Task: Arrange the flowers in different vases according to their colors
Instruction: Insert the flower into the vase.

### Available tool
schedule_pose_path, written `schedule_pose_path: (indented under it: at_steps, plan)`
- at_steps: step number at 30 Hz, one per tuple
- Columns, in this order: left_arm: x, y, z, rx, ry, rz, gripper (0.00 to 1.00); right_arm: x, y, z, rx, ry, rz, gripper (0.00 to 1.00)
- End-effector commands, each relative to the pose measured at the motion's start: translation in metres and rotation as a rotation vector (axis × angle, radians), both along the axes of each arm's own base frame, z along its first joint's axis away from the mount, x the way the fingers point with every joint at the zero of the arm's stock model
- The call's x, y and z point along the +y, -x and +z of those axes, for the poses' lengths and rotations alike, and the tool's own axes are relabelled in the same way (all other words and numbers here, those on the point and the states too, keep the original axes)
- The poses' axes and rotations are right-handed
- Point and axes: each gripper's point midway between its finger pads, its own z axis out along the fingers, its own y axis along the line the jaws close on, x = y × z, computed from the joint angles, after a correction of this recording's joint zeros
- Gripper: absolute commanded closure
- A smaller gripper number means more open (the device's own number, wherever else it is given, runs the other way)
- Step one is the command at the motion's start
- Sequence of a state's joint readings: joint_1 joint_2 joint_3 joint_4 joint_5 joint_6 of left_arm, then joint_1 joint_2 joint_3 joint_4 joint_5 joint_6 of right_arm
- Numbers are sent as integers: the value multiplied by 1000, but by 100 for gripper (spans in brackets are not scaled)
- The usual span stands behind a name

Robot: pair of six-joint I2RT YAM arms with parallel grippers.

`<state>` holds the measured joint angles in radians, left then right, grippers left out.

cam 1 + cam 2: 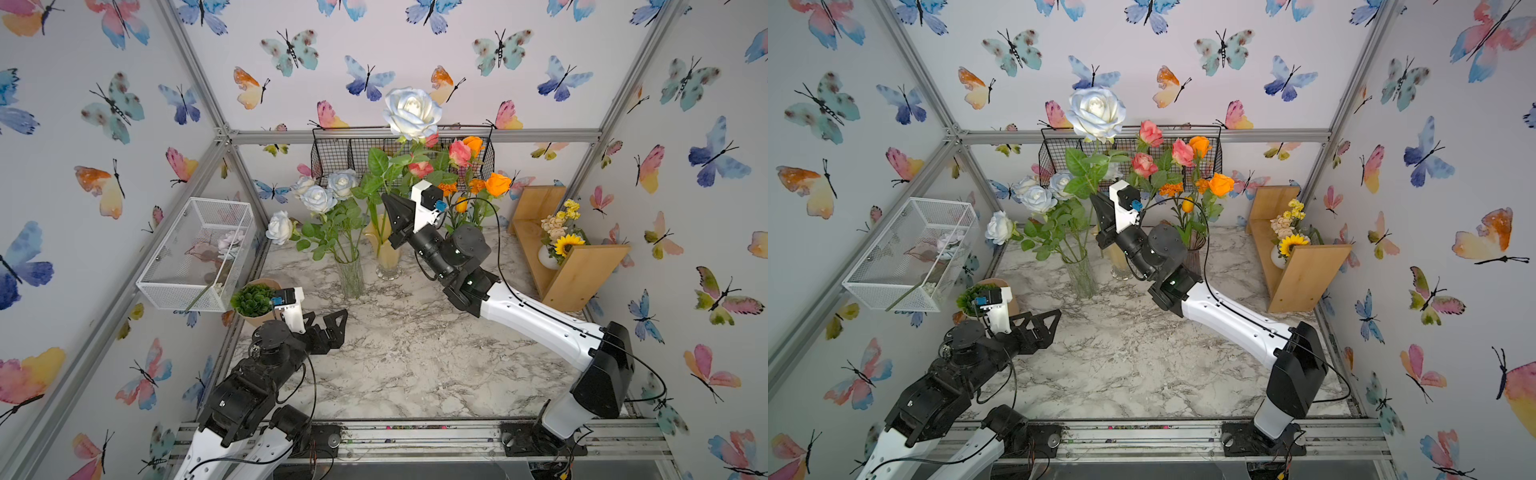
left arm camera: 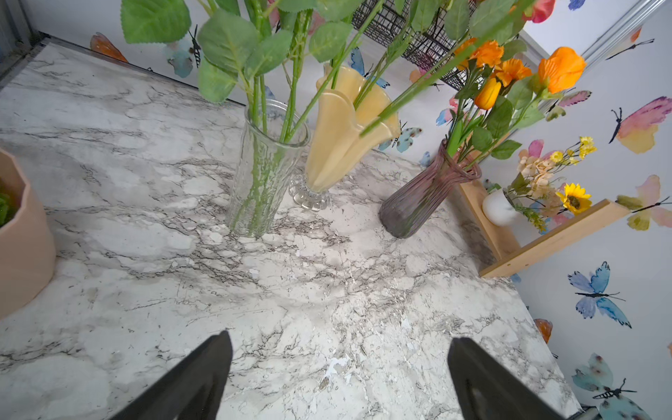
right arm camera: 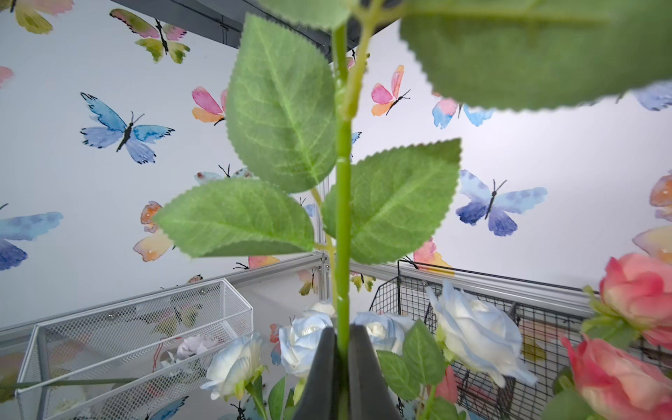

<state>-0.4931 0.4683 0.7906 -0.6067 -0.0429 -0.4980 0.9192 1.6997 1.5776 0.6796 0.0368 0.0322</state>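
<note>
White-blue rose (image 1: pixel 412 112), pinched in right end effector (image 3: pixel 343 332) (bloom uppermost)

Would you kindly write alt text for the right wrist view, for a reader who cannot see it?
The right gripper is shut on a flower's green stem, whose big leaves fill the middle. Behind are white-blue roses, pink roses, a white mesh basket and a black wire basket, against butterfly wallpaper.
</note>
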Motion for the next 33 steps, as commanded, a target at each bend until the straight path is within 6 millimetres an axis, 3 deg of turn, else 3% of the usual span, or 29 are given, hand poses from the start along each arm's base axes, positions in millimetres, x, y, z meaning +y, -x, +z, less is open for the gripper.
schedule_pose_path:
  at_steps: [1,7,15,28,33]
  plan:
    - [-8,3,5,-28,14,-50,1,14,9,29,-70,-63,69,97]
    - [-9,3,4,-27,13,-59,1,52,-15,11,-56,-18,77,98]
    - [-12,3,4,-26,15,-72,1,78,-35,-26,-43,11,57,98]
    - [-12,2,3,-22,14,-73,1,122,-38,-119,70,165,71,97]
    - [-12,2,3,-23,13,-72,1,130,-47,-155,119,241,36,98]
